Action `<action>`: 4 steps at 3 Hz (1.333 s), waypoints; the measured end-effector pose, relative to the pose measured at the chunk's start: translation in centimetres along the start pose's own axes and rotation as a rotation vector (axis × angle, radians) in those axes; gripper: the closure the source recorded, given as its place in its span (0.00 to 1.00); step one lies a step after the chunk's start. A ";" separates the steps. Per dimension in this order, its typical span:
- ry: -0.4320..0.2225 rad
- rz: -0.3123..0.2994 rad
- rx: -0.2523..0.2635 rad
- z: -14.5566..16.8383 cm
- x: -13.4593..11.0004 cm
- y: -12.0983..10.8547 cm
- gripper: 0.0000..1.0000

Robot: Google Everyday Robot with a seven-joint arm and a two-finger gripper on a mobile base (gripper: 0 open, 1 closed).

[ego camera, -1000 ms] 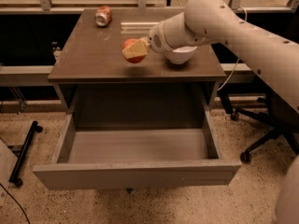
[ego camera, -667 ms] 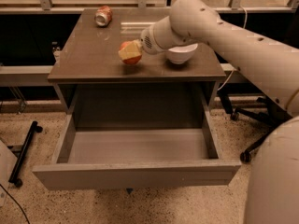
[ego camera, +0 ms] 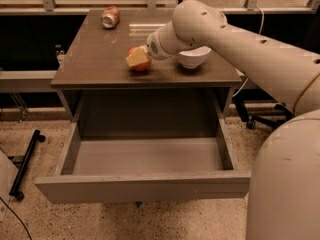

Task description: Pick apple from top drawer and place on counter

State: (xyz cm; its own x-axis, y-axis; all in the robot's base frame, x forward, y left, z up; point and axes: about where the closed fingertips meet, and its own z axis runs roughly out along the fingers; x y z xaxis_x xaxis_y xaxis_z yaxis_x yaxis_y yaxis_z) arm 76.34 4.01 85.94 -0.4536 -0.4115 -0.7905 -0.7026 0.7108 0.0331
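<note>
The apple point(ego camera: 141, 63), red with yellowish patches, is at the counter point(ego camera: 95, 59) surface near its front middle, and I cannot tell if it rests on it. My gripper point(ego camera: 138, 58) reaches in from the right and is opening around the apple, with a pale finger point(ego camera: 134, 57) across the apple's left face. The top drawer point(ego camera: 145, 185) is pulled fully out below the counter, and its grey inside holds nothing.
A white bowl point(ego camera: 194, 57) stands on the counter just right of the apple, partly behind my arm. A crushed red soda can point(ego camera: 110, 17) lies at the counter's back left. Office chair legs point(ego camera: 265, 118) stand right of the cabinet. A black bar point(ego camera: 26, 163) lies on the floor at left.
My gripper has moved a little left and lower with the apple in it, bringing the apple down to the counter surface. The drawer, bowl and can have not moved.
</note>
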 end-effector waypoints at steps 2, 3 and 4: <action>0.004 -0.002 -0.007 0.4 0.1 0.4 0.05; 0.005 -0.003 -0.008 0.5 0.1 0.5 0.00; 0.005 -0.003 -0.008 0.6 0.1 0.5 0.00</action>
